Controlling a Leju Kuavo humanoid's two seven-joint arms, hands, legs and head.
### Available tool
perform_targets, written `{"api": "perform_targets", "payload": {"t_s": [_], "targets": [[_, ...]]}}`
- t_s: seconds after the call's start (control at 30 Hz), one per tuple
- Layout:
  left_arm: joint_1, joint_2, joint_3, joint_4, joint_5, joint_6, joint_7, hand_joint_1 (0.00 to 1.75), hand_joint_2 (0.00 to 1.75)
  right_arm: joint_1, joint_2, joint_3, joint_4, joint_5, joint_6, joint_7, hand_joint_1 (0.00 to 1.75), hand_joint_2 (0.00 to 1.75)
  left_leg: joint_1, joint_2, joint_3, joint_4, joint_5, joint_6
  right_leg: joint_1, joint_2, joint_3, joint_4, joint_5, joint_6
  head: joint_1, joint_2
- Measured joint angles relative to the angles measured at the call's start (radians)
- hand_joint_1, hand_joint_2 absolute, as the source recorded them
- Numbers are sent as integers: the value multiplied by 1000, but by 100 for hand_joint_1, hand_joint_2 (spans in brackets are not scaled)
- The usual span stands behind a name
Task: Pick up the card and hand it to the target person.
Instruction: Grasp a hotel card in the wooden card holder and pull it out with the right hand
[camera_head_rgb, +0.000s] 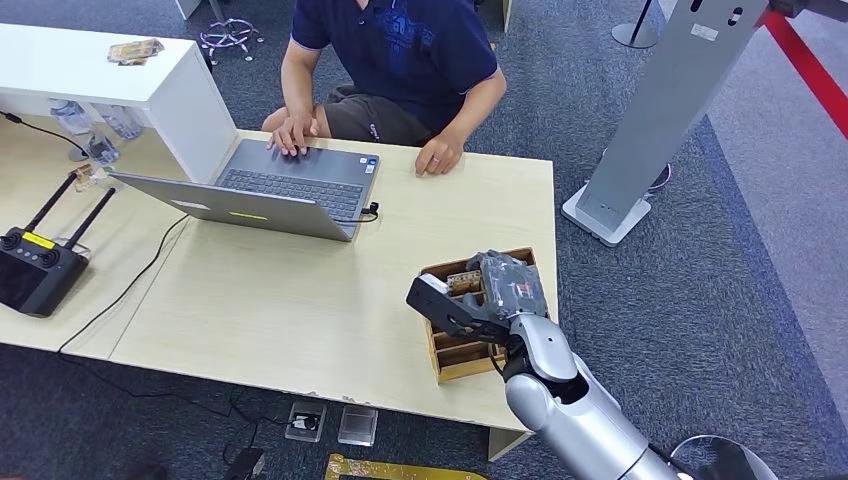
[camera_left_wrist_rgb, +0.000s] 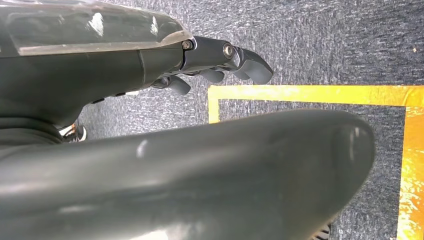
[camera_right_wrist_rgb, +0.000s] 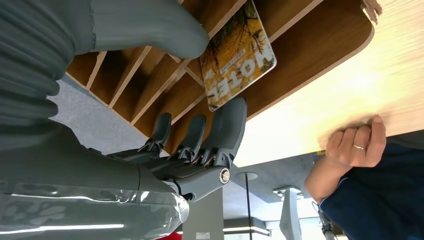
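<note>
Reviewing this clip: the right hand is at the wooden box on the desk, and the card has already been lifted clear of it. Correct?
Not quite. The right hand is at the box, but the card is not lifted clear; the right wrist view shows it standing in a slot, thumb and fingers either side.

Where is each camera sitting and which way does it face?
Head view: high on the robot, facing forward and down at the table; its right hand is over the wooden box.
Left wrist view: behind the left hand, facing the floor.
Right wrist view: behind the right hand, facing the card.
Shared: box, person's hand.
</note>
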Motion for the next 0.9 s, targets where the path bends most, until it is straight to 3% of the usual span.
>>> {"api": "perform_targets", "payload": {"t_s": [0.23, 0.5, 0.8, 0.9], "targets": [[0, -3, 0, 0, 1, 1, -3, 0, 0, -1, 9, 0, 9, -2, 2, -11, 103, 175, 0, 0, 0, 0, 0, 0, 0, 0, 0, 0, 0, 0, 0, 0], [1, -4, 0, 0, 4, 6, -5, 0, 0, -5, 15, 1, 19, -8, 2, -18, 108, 175, 0, 0, 0, 0, 0, 0, 0, 0, 0, 0, 0, 0, 0, 0], [3, -4, 0, 0, 5, 7, -6, 0, 0, -7, 17, 1, 29, -9, 2, -18, 172, 175, 0, 0, 0, 0, 0, 0, 0, 0, 0, 0, 0, 0, 0, 0], [3, -4, 0, 0, 5, 6, -6, 0, 0, -11, 18, 1, 30, -9, 2, -18, 175, 175, 0, 0, 0, 0, 0, 0, 0, 0, 0, 0, 0, 0, 0, 0]]}}
